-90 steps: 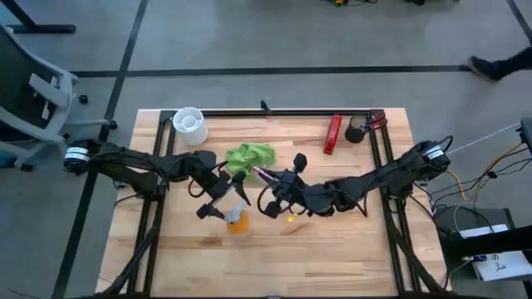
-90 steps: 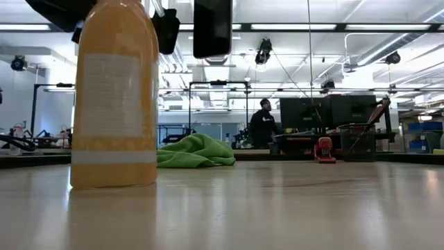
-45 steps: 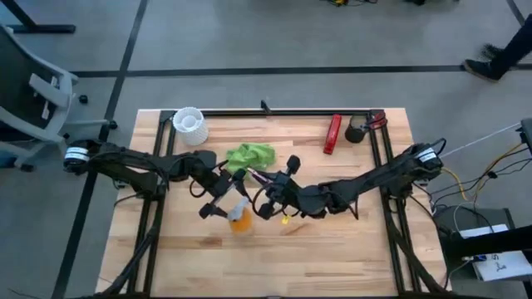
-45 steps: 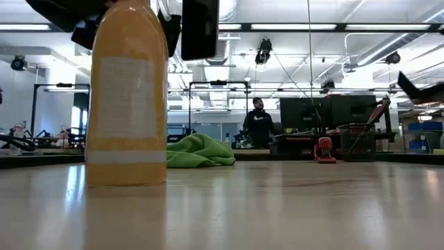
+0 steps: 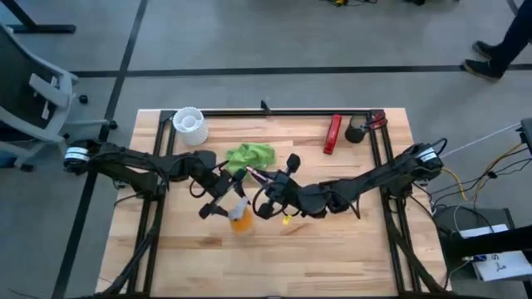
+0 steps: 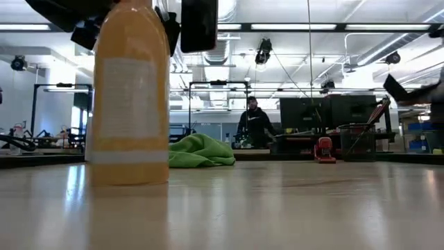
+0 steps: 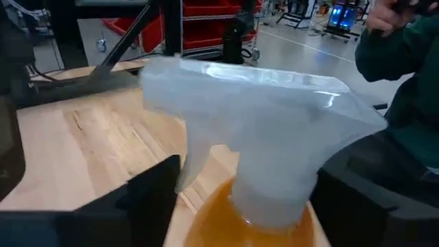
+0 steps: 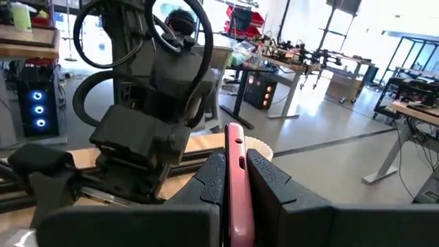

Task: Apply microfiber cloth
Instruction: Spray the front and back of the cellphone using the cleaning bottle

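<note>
Right now I have the left gripper (image 5: pixel 231 205) clamped round the spray bottle (image 5: pixel 239 218) on the wooden table (image 5: pixel 332 249), the right gripper (image 5: pixel 259 176) pinching the phone (image 8: pixel 235 185), and the microfiber cloth (image 5: pixel 251 154) lying just behind, a person (image 6: pixel 254 125) standing across the room.

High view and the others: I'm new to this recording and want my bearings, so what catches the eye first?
The orange spray bottle stands upright near the table's middle, tall in the left part of the low view, with the left gripper around its white head. Beside it the right gripper holds a thin pink-edged phone on edge between its jaws. The lime-green microfiber cloth lies crumpled just behind both, untouched.
</note>
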{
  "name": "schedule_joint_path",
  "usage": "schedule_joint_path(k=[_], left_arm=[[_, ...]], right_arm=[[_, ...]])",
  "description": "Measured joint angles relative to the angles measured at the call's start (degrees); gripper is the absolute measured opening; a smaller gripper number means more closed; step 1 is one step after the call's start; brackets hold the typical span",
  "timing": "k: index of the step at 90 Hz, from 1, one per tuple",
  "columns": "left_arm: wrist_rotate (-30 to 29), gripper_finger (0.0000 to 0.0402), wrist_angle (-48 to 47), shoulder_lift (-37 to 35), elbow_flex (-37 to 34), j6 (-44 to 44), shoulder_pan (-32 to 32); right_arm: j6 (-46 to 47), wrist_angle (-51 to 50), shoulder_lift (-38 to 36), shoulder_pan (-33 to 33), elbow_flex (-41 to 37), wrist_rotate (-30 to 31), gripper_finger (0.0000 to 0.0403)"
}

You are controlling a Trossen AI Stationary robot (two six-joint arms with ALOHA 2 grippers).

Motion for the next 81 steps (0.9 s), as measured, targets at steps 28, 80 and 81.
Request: schedule_joint_path(k=[28,80,81], left_arm=[[-0.4,0.0148,-0.9,-0.1,0.0,-0.1,0.0],[-0.2,0.0308,-6.3,-3.9,0.0,-3.5,0.3],[-0.2,0.0309,-6.6,-4.1,0.0,-3.5,0.3]], right_arm=[[-4.1,-0.8,-3.7,3.0,0.0,7.3,0.0016],[9.9,-15.5,-7.1,3.0,0.0,2.6,0.0016],[10.0,-15.5,-7.1,2.9,0.0,2.2,0.0016]])
